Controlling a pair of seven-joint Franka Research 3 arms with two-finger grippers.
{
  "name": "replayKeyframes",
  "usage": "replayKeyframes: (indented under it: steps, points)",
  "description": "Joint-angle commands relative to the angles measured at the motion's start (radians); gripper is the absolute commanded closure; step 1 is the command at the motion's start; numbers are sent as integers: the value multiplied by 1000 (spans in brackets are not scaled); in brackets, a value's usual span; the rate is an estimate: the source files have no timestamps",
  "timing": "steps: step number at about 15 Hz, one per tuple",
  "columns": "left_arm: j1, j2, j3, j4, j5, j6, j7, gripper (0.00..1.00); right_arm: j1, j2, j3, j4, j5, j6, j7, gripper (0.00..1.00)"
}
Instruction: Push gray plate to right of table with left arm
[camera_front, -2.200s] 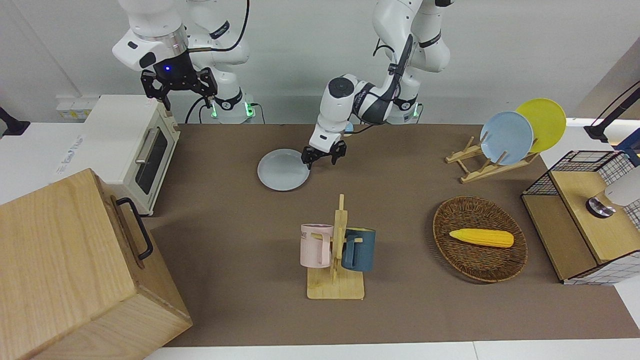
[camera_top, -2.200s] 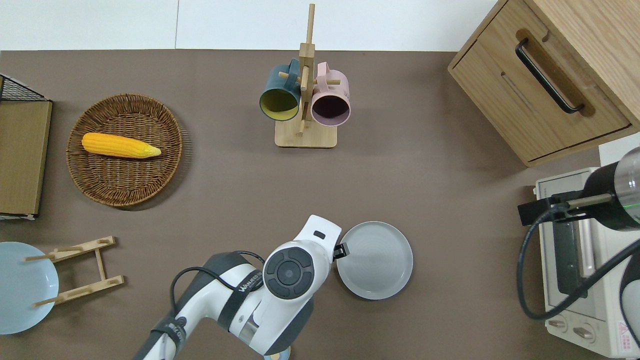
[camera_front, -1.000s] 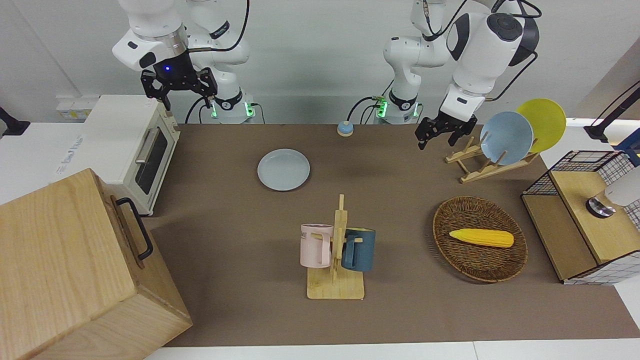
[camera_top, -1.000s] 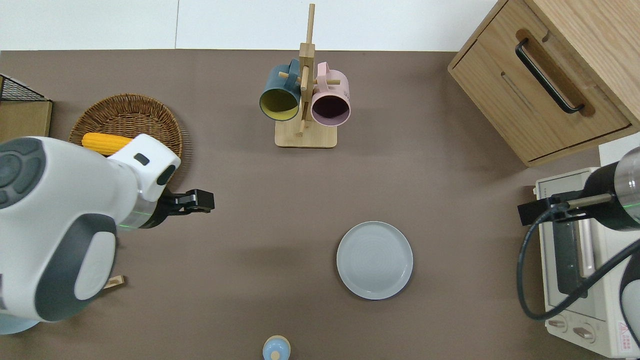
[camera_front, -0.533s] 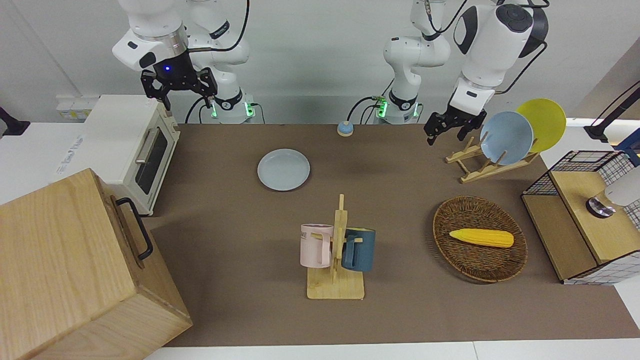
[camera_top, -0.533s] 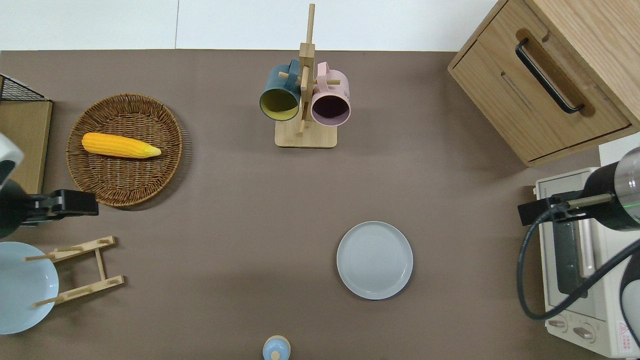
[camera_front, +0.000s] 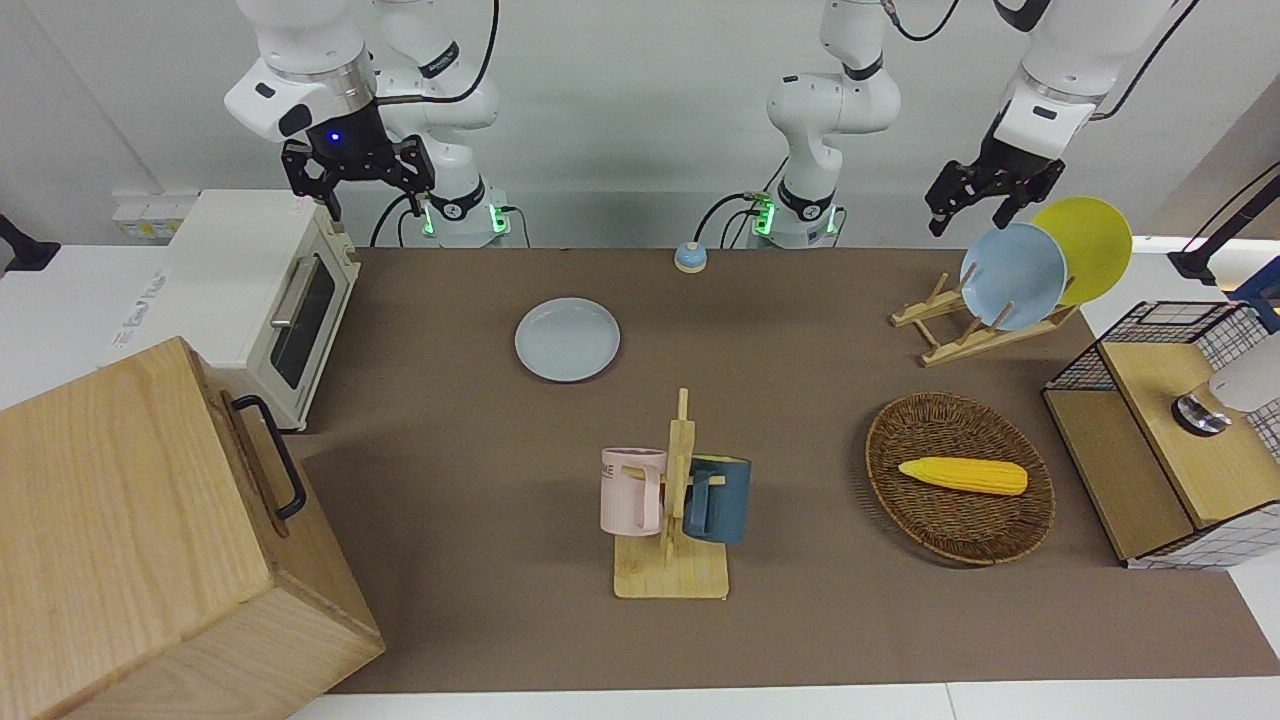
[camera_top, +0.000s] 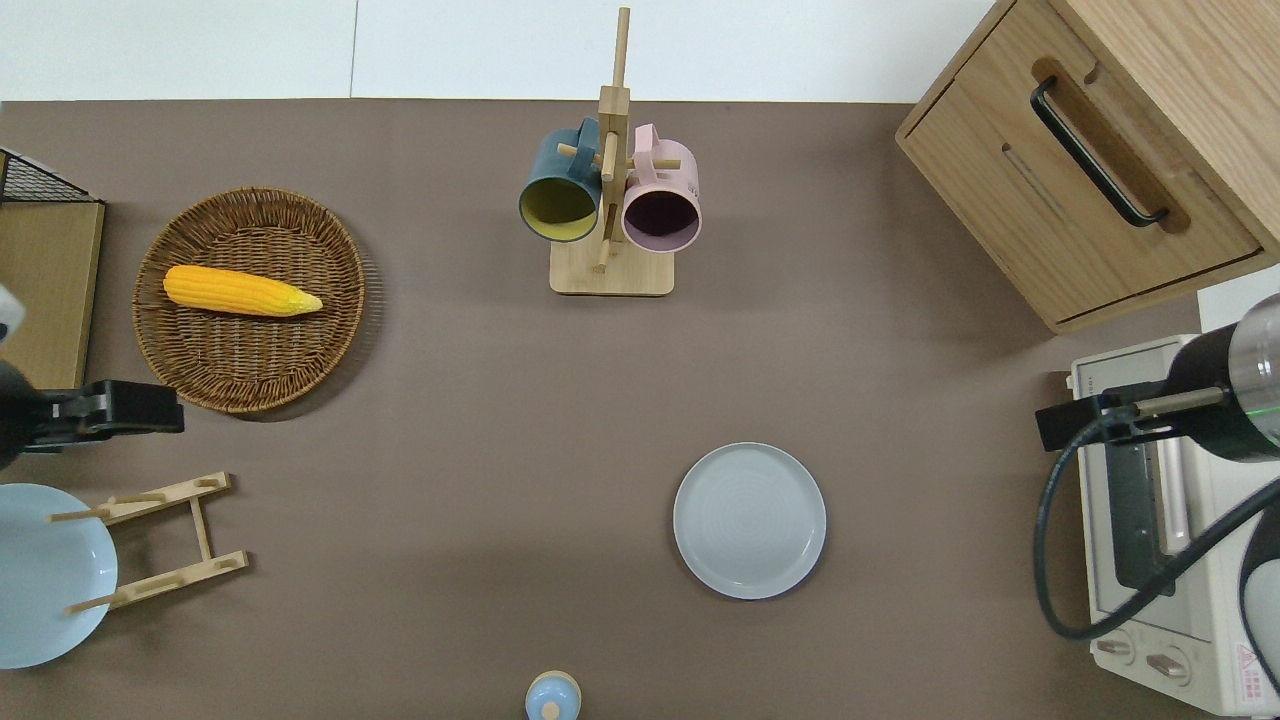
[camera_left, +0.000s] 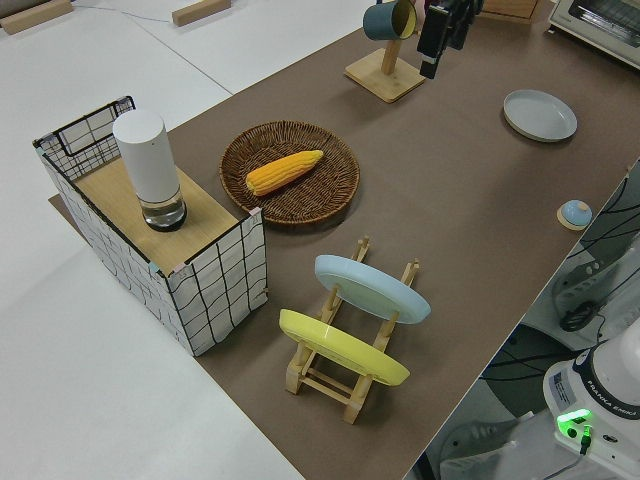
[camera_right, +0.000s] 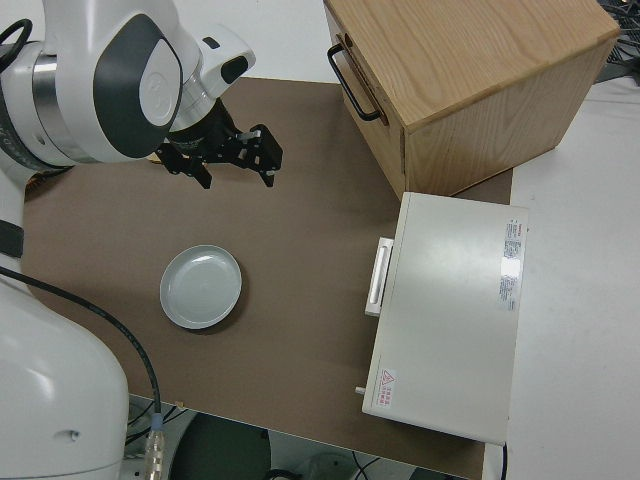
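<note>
I see the gray plate (camera_top: 749, 521) lying flat on the table (camera_top: 450, 400), toward the right arm's end, nearer to the robots than the mug rack (camera_top: 610, 180) and well apart from the toaster oven (camera_top: 1150, 520). My left gripper (camera_front: 975, 200) is raised in the air over the table's edge near the wicker basket (camera_top: 250, 300) and the plate rack (camera_top: 160, 540), its fingers spread open and holding nothing. The right arm (camera_front: 310, 90) is parked, its fingers open as well.
</note>
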Motion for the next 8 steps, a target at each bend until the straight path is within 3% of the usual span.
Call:
replayKeyframes:
  steps: [1, 8]
  points:
    - [-2, 5, -14, 14, 15, -21, 2, 5, -8, -10, 5, -4, -1, -12, -8, 5]
    - [0, 5, -19, 14, 13, -12, -1, 5, -8, -10, 5, -4, 1, -12, -8, 5]
